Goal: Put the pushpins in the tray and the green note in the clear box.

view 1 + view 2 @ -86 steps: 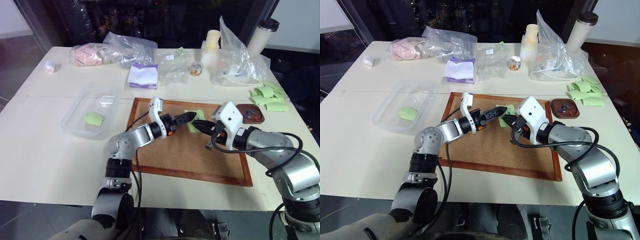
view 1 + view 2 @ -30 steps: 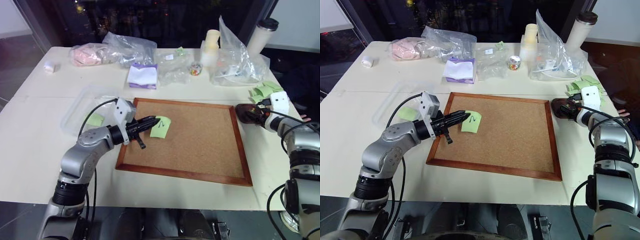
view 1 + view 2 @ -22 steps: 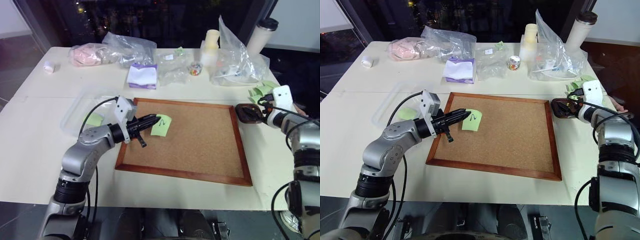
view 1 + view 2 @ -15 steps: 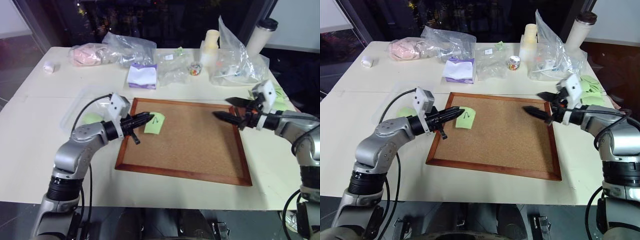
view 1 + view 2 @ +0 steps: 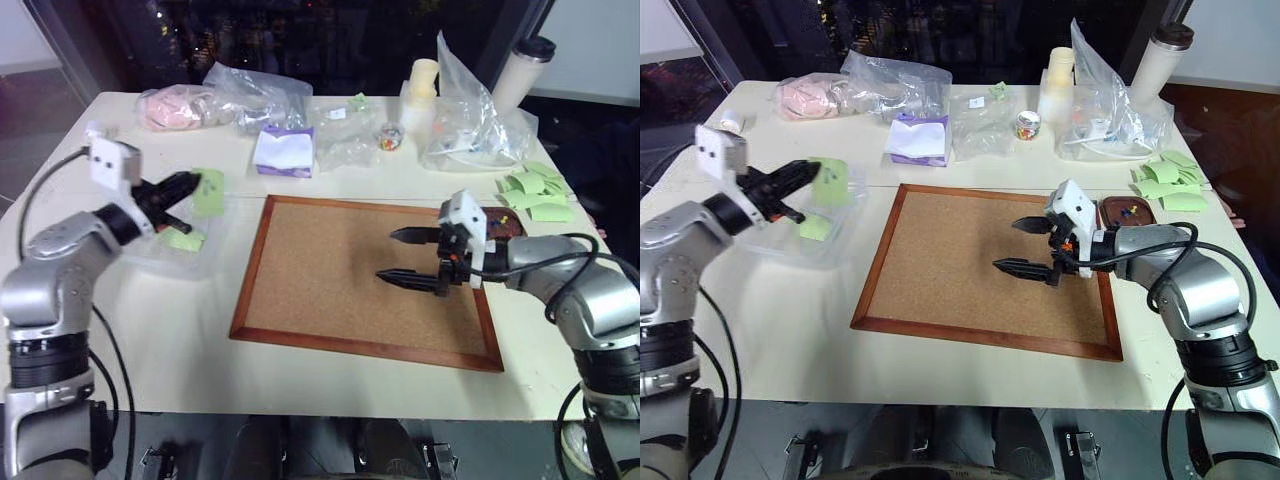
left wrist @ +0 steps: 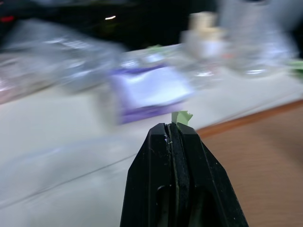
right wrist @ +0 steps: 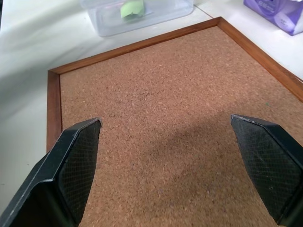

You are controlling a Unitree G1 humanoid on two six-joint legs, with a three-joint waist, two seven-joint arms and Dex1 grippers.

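On my left, my left gripper is pinched tight on the green note, holding it just above the clear box, where another green paper already lies. This is the dropping-off step: next I judge I should lower the note inside the walls and part my fingers to let it fall. In the middle, the cork board looks bare. My right gripper hovers over it with fingers spread wide, holding nothing. Just behind it sits the tray, pushpins inside.
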